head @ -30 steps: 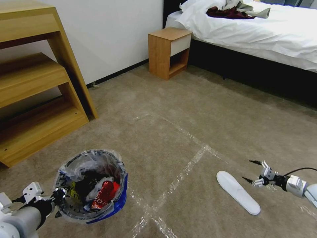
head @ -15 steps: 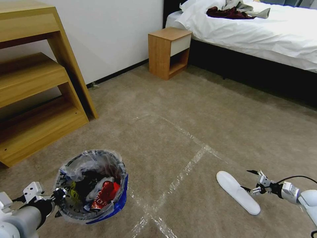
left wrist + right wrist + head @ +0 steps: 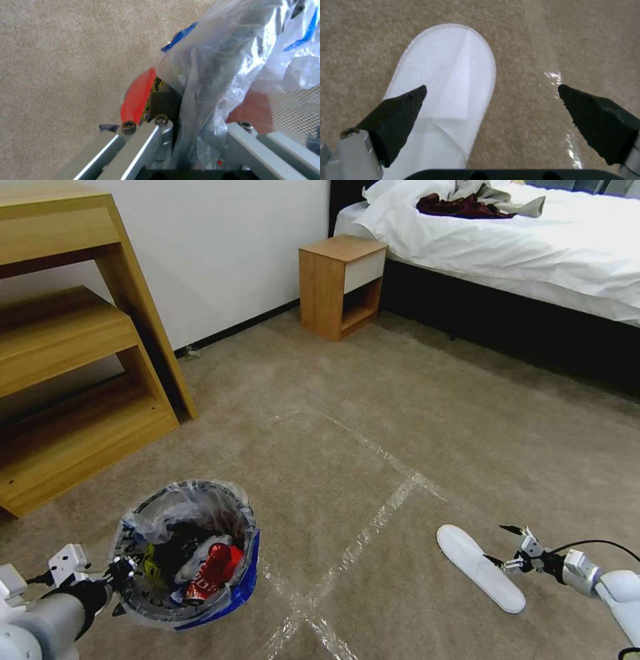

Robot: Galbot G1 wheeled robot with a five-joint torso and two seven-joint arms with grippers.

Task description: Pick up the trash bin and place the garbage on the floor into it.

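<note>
Carpeted floor [image 3: 347, 400] carries a white insole [image 3: 480, 568] near right; the right gripper [image 3: 509, 547], jaws spread, hovers just beside it. Near left, the left gripper [image 3: 120, 583] pinches the trash bin [image 3: 193, 557] rim.

Grey-white rounded arms, right gripper [image 3: 505, 545] with black pointed fingertips [image 3: 400, 117], black cable, left gripper [image 3: 181, 140] silver-linked, hex screws
</note>
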